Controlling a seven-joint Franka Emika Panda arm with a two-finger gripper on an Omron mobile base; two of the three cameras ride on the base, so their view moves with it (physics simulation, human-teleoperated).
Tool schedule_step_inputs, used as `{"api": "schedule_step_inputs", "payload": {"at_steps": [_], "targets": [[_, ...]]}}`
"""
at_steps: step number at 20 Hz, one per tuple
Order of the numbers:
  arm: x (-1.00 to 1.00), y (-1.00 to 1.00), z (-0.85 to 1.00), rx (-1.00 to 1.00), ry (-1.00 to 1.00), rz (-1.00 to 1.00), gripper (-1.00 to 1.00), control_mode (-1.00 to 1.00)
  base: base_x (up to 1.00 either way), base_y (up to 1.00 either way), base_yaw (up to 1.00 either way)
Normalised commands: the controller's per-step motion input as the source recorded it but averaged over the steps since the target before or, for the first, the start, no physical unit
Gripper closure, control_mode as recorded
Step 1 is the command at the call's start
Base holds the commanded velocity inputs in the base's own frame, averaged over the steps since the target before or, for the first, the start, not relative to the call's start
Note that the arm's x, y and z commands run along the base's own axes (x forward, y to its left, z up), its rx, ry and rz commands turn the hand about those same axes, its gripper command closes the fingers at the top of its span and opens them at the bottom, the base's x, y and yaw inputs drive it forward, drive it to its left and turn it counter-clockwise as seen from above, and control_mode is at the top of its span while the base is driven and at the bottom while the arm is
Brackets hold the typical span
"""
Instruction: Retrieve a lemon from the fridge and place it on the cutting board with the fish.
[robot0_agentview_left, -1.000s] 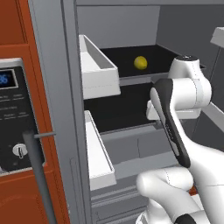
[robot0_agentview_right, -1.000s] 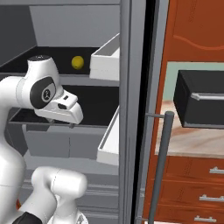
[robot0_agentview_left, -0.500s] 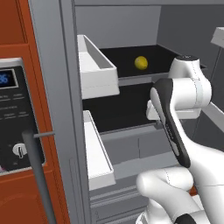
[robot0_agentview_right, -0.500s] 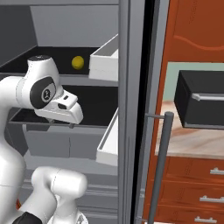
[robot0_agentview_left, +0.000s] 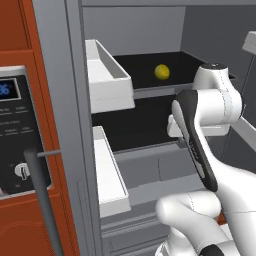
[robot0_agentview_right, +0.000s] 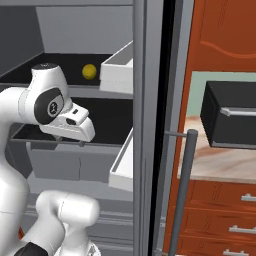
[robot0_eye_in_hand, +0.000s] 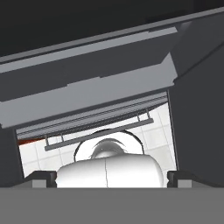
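Fingers are standing fully spread and empty, the gripper (robot0_agentview_right: 82, 142) pointing downward at left centre of the right base view. Lemon (robot0_agentview_left: 161, 71) is sitting on the fridge's (robot0_agentview_left: 70, 100) upper black shelf, upper centre. Raising and levelling the hand first would aid the reach.

Little separates this moment from the second before it in either base view: the white arm (robot0_agentview_left: 207, 107) appears to hold still while the fridge moves very slightly in view, a shift almost too small to be sure of. The lemon (robot0_agentview_left: 161, 71) shows at a marginally different spot in the left base view, which may be no real move at all. The open fridge's white bins and side edge show slightly further left in both views.
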Motion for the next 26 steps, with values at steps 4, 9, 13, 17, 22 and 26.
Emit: {"api": "schedule_step_inputs", "payload": {"at_steps": [4,9,13,17,22,26], "targets": [[0.03,0.0,0.0,0.0,0.0,0.0,-1.0,-1.0,0.12,0.0,0.0],[0.0,0.0,0.01,0.0,-0.08,0.05,-1.0,-1.0,0.0,0.0,0.0],[0.0,0.03,0.23,-0.05,-0.31,0.08,-1.0,-1.0,0.0,0.0,0.0],[-0.02,0.12,0.33,-0.13,-0.37,0.1,-1.0,-1.0,0.0,0.0,0.0],[-0.13,0.08,0.6,-0.11,-0.41,0.08,-1.0,-1.0,0.0,0.0,0.0],[0.0,0.0,0.73,0.0,-0.48,0.05,-1.0,-1.0,0.0,0.0,0.0]]}}
